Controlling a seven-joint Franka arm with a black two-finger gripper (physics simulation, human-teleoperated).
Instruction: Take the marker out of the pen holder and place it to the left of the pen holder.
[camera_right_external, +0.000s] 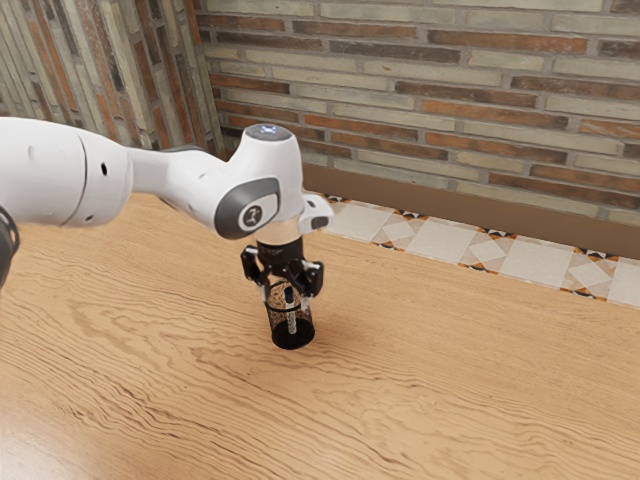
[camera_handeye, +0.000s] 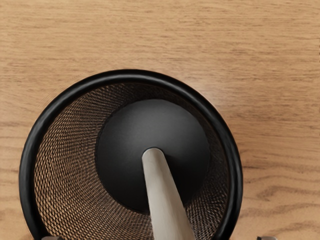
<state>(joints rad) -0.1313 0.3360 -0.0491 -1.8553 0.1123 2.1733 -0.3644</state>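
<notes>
Over the pen holder, my gripper (camera_right_external: 288, 296) points down in the exterior view, its fingers spread wide at the holder's upper part. The black mesh pen holder (camera_right_external: 293, 339) stands upright on the table. Inside it the marker (camera_right_external: 292, 318), greyish-white with a dark upper end, stands nearly upright between the fingers. In the wrist view, the gripper (camera_handeye: 159, 238) shows two fingertips far apart at the lower edge. The marker's pale shaft (camera_handeye: 165, 200) rises from the dark bottom inside the holder's round black rim (camera_handeye: 131, 74). Neither finger touches the marker.
Wood-grained table (camera_right_external: 450, 390) surrounds the holder. A patterned tile strip (camera_right_external: 440, 240) runs along the table's far side below a brick wall (camera_right_external: 430, 110). My arm reaches in from the exterior view's left.
</notes>
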